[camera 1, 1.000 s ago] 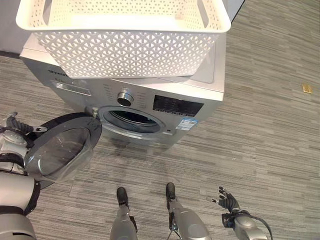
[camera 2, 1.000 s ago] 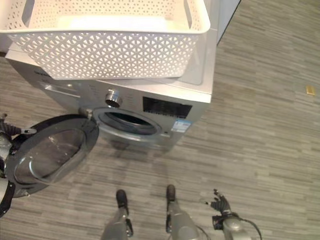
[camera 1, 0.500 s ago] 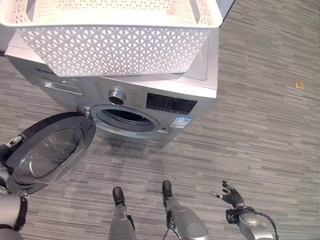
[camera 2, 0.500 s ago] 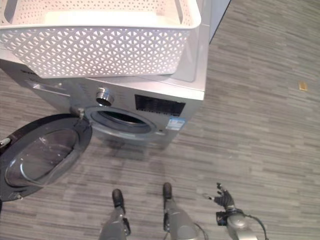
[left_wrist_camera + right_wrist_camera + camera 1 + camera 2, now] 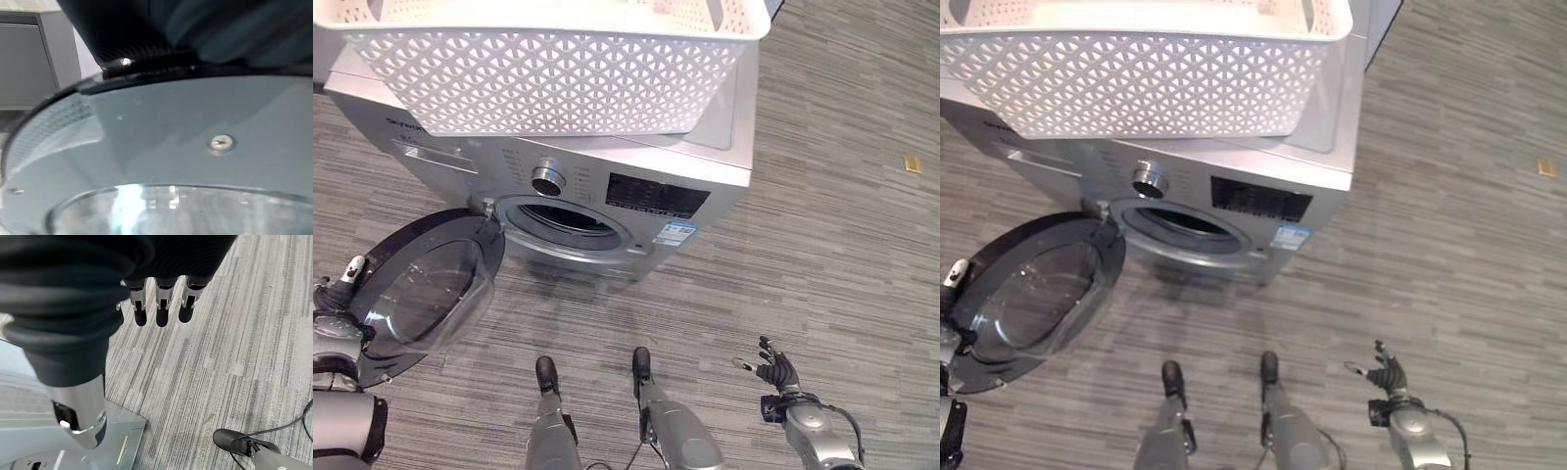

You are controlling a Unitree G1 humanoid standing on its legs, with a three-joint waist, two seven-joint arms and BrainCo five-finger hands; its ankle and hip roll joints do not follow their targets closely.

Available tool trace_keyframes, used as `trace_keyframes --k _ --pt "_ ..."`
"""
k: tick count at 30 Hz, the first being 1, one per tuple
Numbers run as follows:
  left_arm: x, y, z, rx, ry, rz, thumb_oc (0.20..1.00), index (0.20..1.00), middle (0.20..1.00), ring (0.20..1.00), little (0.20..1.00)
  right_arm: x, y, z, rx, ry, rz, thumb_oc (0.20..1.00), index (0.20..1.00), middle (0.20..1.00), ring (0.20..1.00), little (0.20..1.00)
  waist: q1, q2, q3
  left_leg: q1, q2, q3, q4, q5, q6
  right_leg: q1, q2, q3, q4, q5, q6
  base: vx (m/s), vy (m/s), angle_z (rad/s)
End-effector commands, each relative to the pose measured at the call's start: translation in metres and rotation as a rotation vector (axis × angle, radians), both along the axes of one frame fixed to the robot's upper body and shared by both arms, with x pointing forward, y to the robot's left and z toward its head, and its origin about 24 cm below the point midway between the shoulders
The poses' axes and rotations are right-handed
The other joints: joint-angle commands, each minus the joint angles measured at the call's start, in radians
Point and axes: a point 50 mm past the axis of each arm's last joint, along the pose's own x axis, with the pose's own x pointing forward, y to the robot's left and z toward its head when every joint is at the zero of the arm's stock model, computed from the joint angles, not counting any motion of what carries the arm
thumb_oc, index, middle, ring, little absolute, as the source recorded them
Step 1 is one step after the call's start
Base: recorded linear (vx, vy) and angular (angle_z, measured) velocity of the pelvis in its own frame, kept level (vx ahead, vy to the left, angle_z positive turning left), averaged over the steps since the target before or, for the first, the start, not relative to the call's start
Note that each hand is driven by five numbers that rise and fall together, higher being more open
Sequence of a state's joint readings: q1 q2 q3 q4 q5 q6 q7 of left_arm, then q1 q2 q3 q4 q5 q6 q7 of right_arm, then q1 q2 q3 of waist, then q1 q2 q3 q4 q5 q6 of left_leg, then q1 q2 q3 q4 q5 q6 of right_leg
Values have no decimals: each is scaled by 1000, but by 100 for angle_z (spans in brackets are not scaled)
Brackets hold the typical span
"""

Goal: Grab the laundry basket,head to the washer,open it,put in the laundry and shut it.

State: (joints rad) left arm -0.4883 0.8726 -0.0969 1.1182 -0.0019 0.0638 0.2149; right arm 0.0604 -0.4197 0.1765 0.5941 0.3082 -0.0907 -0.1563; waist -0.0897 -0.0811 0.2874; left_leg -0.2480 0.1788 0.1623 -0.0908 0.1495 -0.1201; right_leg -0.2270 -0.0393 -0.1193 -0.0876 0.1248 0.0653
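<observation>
The white lattice laundry basket stands on top of the silver front-loading washer; the view cuts off its inside. The washer's round glass door hangs wide open to the left, baring the dark drum opening. My left hand is at the door's outer rim, mostly behind it, and the left wrist view looks along the door from very close. My right hand hangs low at the right over the floor, open and holding nothing, its fingers straight.
Grey striped carpet surrounds the washer. A small yellow object lies on it far right. The open door takes up the floor space left of the drum. The control knob and dark display panel sit above the opening.
The camera has shifted, so the whole scene moved in view. The door stays wide open with my left hand at its rim. My right hand stays low and open.
</observation>
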Motion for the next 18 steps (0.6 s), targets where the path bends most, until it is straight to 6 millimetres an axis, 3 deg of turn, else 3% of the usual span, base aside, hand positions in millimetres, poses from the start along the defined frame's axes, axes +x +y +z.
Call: trace_keyframes --k 1,2,3,4,7,9,10,11,18 --pt "18 -112 -80 -294 27 -358 1000 1000 1000 1000 1000 13 -13 20 -20 -108 -76 1000 1000 1000 1000 1000 -26 -21 42 -75 -20 -77 111 -57 66 -23 0 -35 145 -167 -12 24 -13 17" --pt "5 -139 -92 -434 -12 -453 1000 1000 1000 1000 1000 10 -20 19 -25 -95 -96 1000 1000 1000 1000 1000 -16 -4 46 -64 -24 -78 109 -57 66 -8 0 -37 141 -170 -13 -59 -4 21" --pt "5 -139 -92 -435 -11 -452 1000 1000 1000 1000 1000 10 -19 19 -25 -95 -95 1000 1000 1000 1000 1000 -16 -4 45 -64 -24 -78 108 -57 66 -8 0 -37 141 -170 -13 44 -16 15" --pt "-11 -162 -101 -598 -62 -498 1000 1000 1000 1000 1000 8 -24 18 -24 -77 -107 1000 1000 1000 1000 1000 -7 16 37 -51 -25 -77 104 -57 67 7 1 -38 134 -173 -15 34 -18 13" --pt "-25 -178 -101 -732 -112 -537 1000 1000 1000 1000 1000 6 -27 18 -27 -68 -108 1000 1000 1000 1000 1000 -2 32 29 -36 -25 -76 102 -57 68 23 3 -36 131 -176 -18 20 -23 1" --pt "-39 -208 -97 -912 -125 -631 1000 1000 1000 1000 1000 9 -30 16 -36 -57 -114 1000 1000 1000 1000 1000 4 55 13 -14 -22 -75 101 -56 68 47 5 -31 127 -181 -21 6 -44 -4" --pt "-40 -208 -97 -913 -125 -631 1000 1000 1000 1000 1000 8 -29 16 -36 -56 -114 1000 1000 1000 1000 1000 4 54 13 -13 -22 -75 100 -56 68 48 5 -31 127 -181 -21 -16 -52 -11" --pt "-47 -225 -94 -1012 -116 -686 1000 1000 1000 1000 1000 10 -29 14 -41 -46 -119 1000 1000 1000 1000 1000 3 68 4 6 -16 -69 96 -56 67 62 8 -26 123 -184 -22 -14 -27 -15" --pt "-49 -261 -89 -1093 -60 -822 1000 1000 1000 1000 1000 2 -24 -2 -57 36 -95 1000 1000 1000 1000 1000 -13 93 -46 104 9 -23 79 -55 56 130 19 12 102 -188 -19 -22 -55 -24"
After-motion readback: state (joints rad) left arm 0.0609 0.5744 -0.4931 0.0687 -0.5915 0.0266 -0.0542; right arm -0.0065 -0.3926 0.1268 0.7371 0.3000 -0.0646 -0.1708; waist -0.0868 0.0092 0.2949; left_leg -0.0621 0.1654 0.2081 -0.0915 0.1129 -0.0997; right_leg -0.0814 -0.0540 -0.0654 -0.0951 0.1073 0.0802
